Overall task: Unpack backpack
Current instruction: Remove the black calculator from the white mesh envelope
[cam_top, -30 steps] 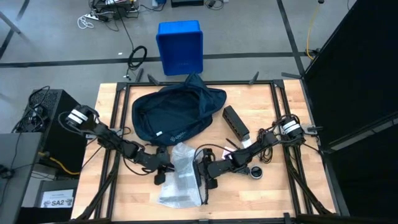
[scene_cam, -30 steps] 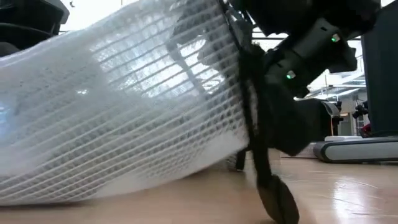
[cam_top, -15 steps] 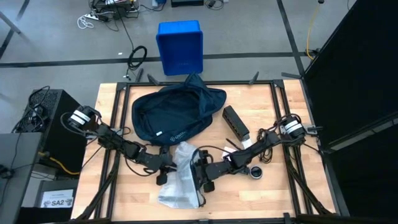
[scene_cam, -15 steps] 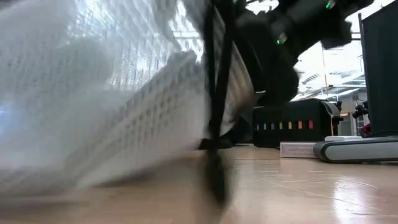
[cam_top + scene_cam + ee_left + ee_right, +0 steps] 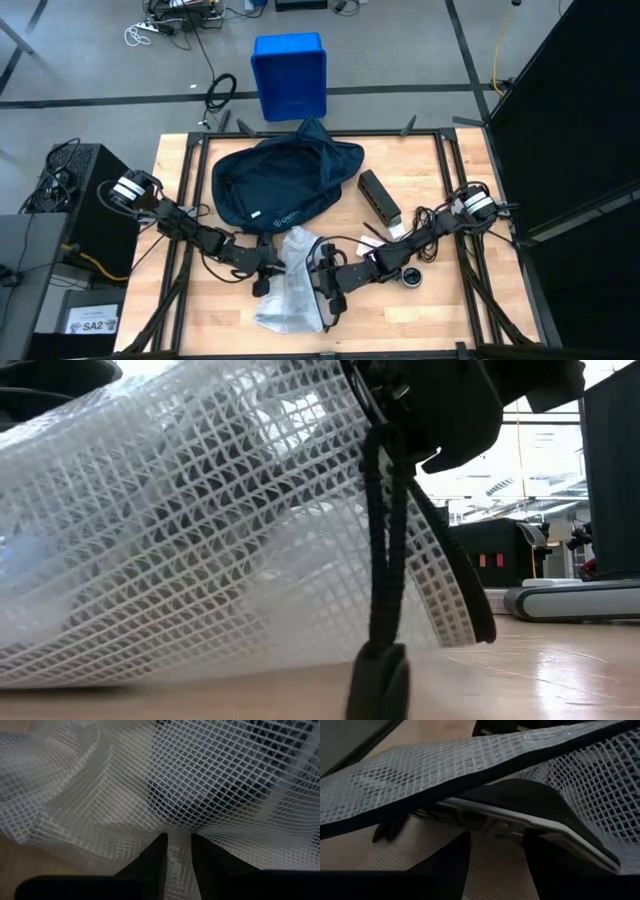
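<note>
inside clear mesh pouch (image 5: 292,285), dark contents (image 5: 210,785) blurred, both pincers half-hidden

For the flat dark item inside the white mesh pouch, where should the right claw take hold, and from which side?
Probably its near edge, approached through the pouch's open mouth. In the right wrist view the flat item lies tilted inside the mesh pouch, its thin edge facing the right claw, whose fingers straddle it. The left claw pinches the mesh.

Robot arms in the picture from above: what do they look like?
Both arms are thin, dark and jointed, with loose black cables looping alongside. Each has a white band with a dark ring near its base. The left hand and right hand are black, with two flat, straight dark fingers.
</note>
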You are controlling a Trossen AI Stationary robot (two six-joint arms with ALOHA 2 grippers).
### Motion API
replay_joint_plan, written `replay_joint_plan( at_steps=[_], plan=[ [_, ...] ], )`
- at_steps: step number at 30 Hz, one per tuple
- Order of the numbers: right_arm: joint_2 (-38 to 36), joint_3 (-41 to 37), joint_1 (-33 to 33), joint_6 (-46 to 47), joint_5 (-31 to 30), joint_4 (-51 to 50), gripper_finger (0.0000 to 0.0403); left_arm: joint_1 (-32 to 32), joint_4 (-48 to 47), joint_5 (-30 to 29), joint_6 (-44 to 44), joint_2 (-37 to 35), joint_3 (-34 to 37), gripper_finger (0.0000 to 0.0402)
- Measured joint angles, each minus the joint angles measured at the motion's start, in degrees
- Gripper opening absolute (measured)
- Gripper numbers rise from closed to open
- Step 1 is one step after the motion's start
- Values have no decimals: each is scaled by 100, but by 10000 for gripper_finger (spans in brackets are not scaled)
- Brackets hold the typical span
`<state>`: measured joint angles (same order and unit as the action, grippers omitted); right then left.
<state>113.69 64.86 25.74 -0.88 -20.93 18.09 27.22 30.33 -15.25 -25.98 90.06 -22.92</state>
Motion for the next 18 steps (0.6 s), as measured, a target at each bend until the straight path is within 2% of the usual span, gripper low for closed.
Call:
replay_joint_plan(
  at_steps=[4,8,18],
  plan=[
    [0,0,113,-386,-560,-16,162,0,-1,0,-9,0,-2,62],
    [0,0,246,-831,-1105,-13,179,0,0,7,4,-2,-2,62],
    [0,0,390,-1144,-1746,97,228,2,-2,15,8,-2,-2,62]
  ],
)
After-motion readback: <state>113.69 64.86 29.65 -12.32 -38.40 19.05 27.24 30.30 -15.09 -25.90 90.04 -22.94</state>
